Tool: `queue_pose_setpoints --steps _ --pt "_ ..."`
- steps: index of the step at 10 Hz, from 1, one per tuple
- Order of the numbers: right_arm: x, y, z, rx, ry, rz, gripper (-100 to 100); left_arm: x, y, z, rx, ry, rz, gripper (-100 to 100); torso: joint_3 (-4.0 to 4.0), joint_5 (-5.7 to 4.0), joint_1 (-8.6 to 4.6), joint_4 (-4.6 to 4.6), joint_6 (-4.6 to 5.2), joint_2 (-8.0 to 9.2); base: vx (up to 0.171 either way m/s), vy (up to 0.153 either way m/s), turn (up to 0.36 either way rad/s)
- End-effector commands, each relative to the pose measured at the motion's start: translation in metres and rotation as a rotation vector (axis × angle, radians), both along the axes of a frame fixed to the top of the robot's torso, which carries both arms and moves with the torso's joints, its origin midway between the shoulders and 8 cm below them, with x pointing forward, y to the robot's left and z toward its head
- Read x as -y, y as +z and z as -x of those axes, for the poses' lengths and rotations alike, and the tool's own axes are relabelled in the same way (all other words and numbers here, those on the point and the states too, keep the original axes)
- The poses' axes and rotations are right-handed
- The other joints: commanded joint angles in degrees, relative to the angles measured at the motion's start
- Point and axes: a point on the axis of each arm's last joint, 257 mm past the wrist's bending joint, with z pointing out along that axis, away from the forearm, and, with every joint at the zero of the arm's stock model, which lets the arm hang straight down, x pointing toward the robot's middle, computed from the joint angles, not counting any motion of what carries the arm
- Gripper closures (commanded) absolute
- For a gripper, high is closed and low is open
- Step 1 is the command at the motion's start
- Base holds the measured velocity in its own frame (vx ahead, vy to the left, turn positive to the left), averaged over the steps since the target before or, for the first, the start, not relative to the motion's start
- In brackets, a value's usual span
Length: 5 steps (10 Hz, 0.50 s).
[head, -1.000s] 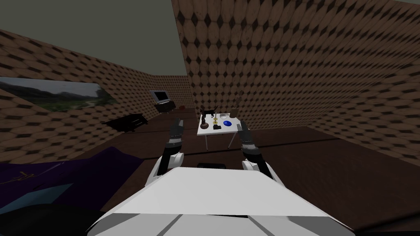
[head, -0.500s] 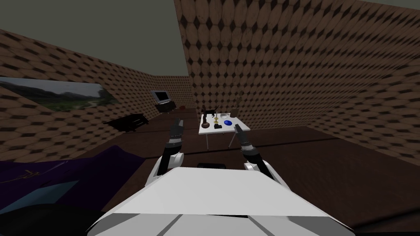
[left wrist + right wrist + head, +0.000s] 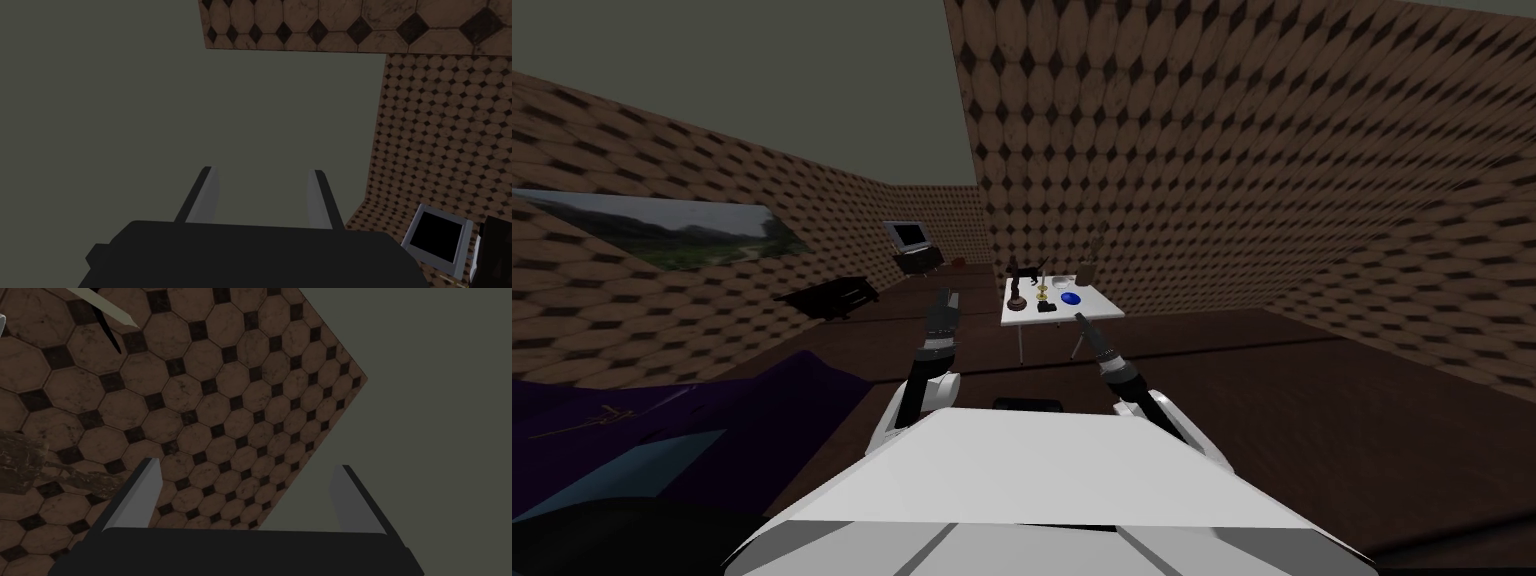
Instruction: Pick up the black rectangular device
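The right gripper's [image 3: 247, 463] jaws are spread wide with nothing between them. In the head view it reaches forward and up from the right forearm. Its tip shows at the near edge of a small white table [image 3: 1104, 309]. The left gripper's [image 3: 263, 170] jaws are spread too and hold nothing. That arm is raised upright to the left of the table, well apart from it.

The device [image 3: 1047, 308], small, black and flat, lies on the table near its front edge, about midway across. It is just left of the right gripper's tip as the head view shows it, and the two do not touch. Behind the device stands a small brass-coloured piece [image 3: 1042, 293], with a dark brown ornament [image 3: 1018, 296] to its left and a blue thing [image 3: 1070, 298] to its right. A brown pot [image 3: 1087, 270] stands at the far right corner.

The table stands on a dark floor beside a wall of brown octagonal tiles. Farther left, a monitor [image 3: 908, 236] sits on a dark stand.
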Motion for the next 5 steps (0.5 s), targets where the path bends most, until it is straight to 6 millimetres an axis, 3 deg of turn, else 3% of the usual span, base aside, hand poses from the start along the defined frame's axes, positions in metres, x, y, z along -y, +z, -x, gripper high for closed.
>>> queue_pose_setpoints --steps 1,2,4,5 --pt "0.001 -0.010 0.002 -0.020 0.017 0.051 -100 0.000 0.000 0.000 0.000 0.000 0.000 0 0.00 0.00 0.00 0.00 0.00 0.00 -0.037 0.049 0.014" --pt "0.001 -0.028 0.001 -0.048 0.028 0.101 -100 0.000 0.000 0.000 0.000 0.000 0.000 0 -0.01 0.00 -0.05 0.00 0.02 -0.02 -0.046 0.044 0.037" --pt "0.002 -0.031 0.003 -0.054 0.045 0.138 -100 0.000 0.000 0.000 0.000 0.000 0.000 0 -0.01 -0.01 -0.11 0.00 0.01 -0.03 -0.023 0.024 0.010" --pt "0.004 -0.051 0.003 -0.082 0.059 0.199 -100 0.000 0.000 0.000 0.000 0.000 0.000 0 -0.05 -0.03 -0.16 -0.02 0.01 -0.10 -0.022 0.036 0.063"
